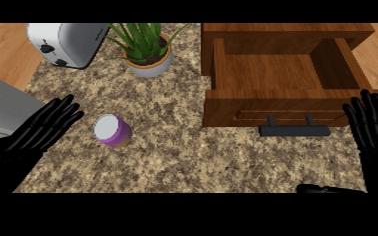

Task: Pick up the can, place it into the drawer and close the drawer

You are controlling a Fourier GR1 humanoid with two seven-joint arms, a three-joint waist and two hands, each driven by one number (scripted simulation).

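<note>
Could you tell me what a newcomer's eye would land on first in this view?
Probably the open wooden drawer at upper right, pulled out with nothing visible inside. Next, the purple can standing on the speckled counter, just right of the open left hand. A potted plant and a toaster sit along the back.

We see our left hand at the left edge of the view, well left of the drawer, its black fingers straight and spread, pointing up and to the right toward it. It touches nothing. Our right hand shows at the right edge, just beside the drawer's front right corner, fingers straight and pointing up, the palm partly cut off by the edge. Its thumb lies low, below the drawer front, pointing left. Our forearms barely show.
</note>
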